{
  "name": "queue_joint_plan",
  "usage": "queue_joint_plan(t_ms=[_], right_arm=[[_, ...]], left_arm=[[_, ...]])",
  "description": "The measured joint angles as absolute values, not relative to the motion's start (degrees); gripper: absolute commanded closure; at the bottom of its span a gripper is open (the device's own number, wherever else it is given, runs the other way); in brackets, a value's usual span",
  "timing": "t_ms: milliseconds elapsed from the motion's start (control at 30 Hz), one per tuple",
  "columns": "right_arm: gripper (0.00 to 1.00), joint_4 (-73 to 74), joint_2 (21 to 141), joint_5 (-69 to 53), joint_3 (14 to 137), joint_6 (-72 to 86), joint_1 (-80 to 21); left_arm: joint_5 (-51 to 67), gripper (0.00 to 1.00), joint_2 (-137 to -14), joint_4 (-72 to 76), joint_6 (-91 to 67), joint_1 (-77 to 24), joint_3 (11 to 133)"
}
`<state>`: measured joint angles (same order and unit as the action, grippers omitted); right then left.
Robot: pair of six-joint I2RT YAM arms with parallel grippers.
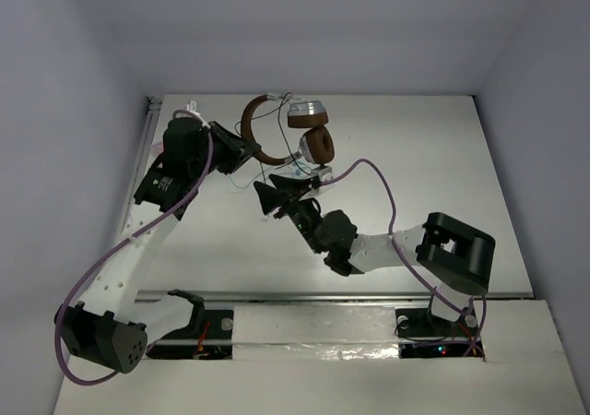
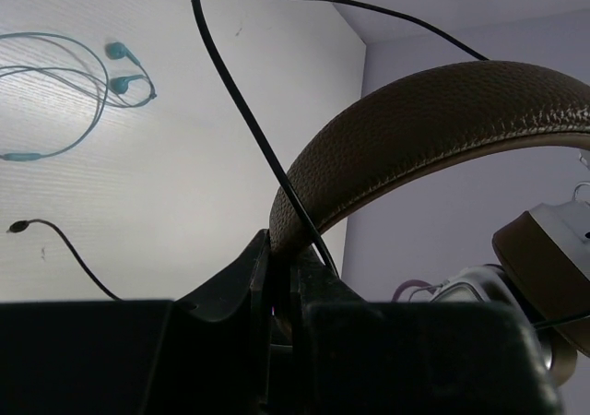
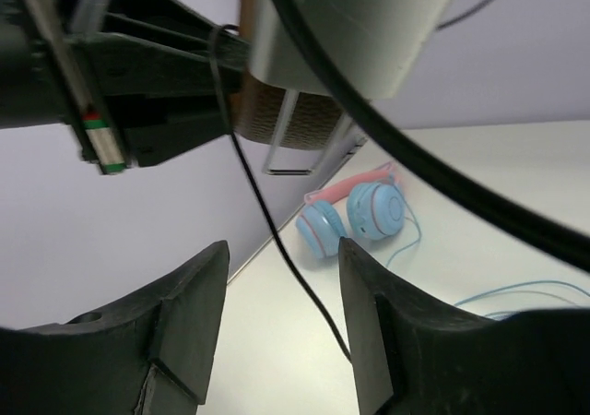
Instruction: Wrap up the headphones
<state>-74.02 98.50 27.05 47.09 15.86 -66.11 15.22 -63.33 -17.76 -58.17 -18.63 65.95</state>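
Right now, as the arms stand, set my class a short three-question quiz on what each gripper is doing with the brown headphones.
1. True or false: the left gripper is shut on the headphones, at the brown headband.
2. What runs between the open fingers of the right gripper? A) the thin black cable B) a spoon C) a pen
3. Fill in: the teal earbuds lie on the white ___.
Key: 1 true; 2 A; 3 table.
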Motion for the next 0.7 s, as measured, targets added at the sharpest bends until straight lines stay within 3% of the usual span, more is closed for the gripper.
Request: queue_joint_plan(t_ms=[67,133,167,433,700], right_arm=[[0.46,-74.06,99.07,28.69,47.22,15.81,-66.11],[0.59,-74.3,100.03,30.72,47.44,15.51,-66.11],[0.58,-74.63,100.57,31.62,47.42,15.4,-66.11],[0.29,-74.02,95.72,31.16,41.17,15.2,-68.05],[0.19,-70.32,85.34,30.5,32.1,16.34,-68.95]], left_arm=[[15.22,1.0,-62.5,-17.41,-58.24,-18.63,65.52],[15.18,1.0,-61.67,-16.97,-58.57,-18.63,64.58],[15.09,1.0,-61.45,-17.04,-58.61,-18.63,64.34],[17.91,1.0,-63.79,-14.24,-59.53,-18.57,65.28],[23.92,1.0,-68.45,-10.37,-61.08,-15.66,72.25]])
